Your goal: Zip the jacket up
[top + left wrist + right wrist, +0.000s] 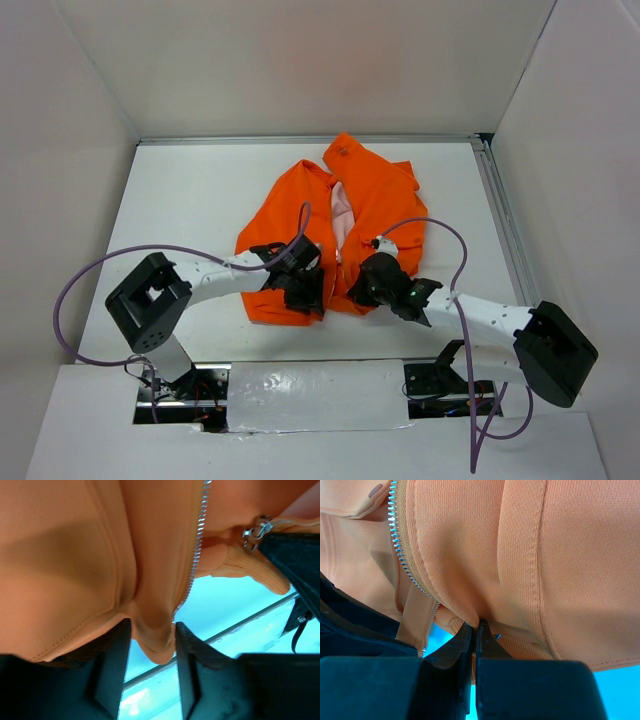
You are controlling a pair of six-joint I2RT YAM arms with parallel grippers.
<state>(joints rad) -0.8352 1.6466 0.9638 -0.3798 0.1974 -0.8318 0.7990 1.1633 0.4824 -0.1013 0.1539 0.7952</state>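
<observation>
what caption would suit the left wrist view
Left gripper closing on a fold of the orange jacket beside its zipper teeth.

The jacket (380,200) is spread on the middle of the bench (180,200), its hem turned toward the arms. The left end effector (310,292) is set at the hem left of the zipper (197,545). The right end effector (362,285) is set just right of it.
</observation>
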